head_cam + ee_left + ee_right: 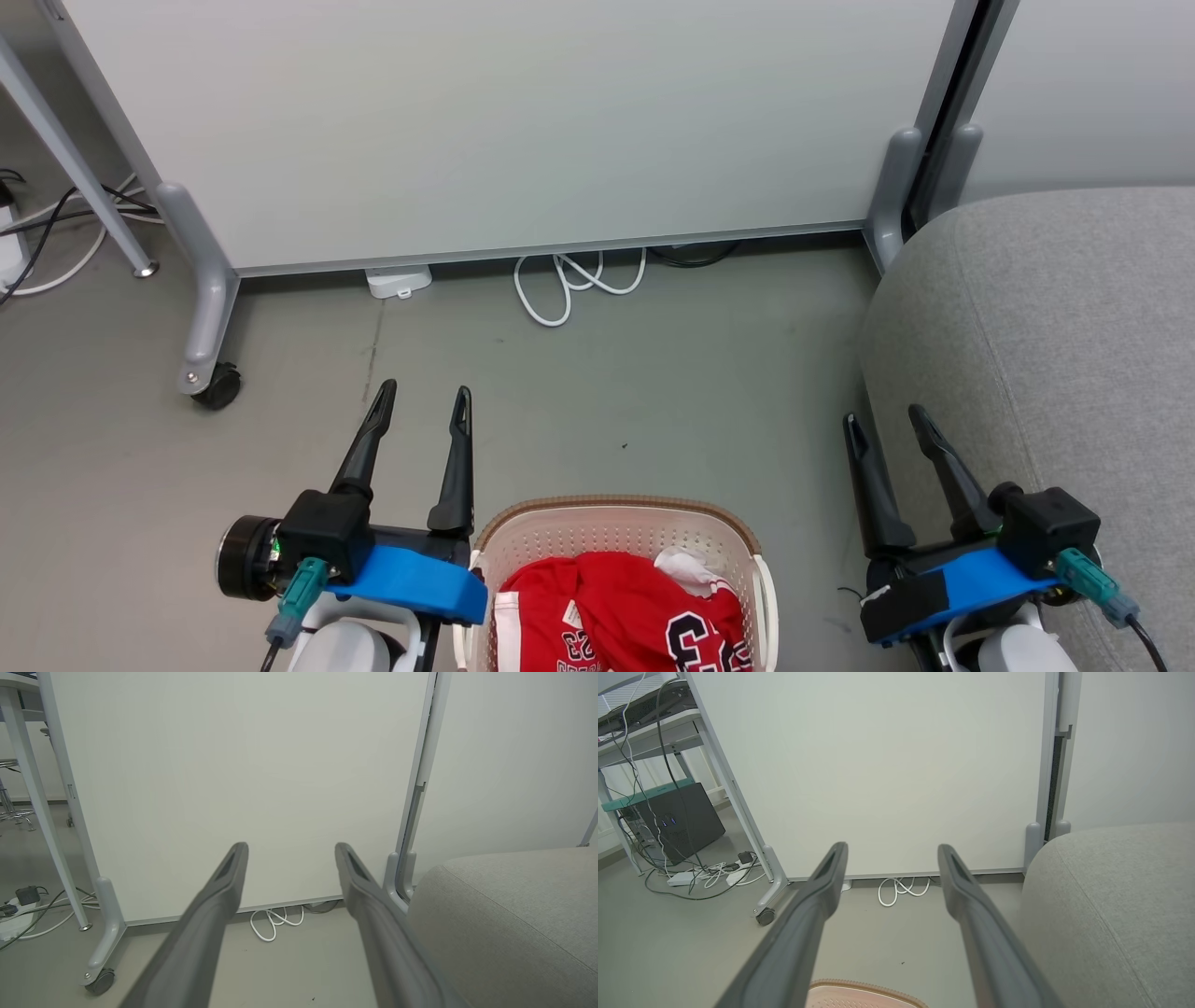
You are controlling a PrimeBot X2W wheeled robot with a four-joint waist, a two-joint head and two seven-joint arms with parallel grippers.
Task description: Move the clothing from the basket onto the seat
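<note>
Spread and empty, the left gripper (425, 387) and right gripper (884, 413) flank the red jersey (597, 597); lifted, it may snag the basket (616, 505).

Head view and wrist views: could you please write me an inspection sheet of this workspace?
Surface: grey floor, a few dark specks.
Job's things: red clothing heaped in the basket; seat at the robot's right, its visible part bare.
Clutter: small white box under the partition panel.
Grippers: left pincer and right pincer open, holding nothing, flanking the basket.
Cables: white cable coiled by the panel; more cables far left.
Surroundings: partition panel on casters ahead; desk leg left.
</note>
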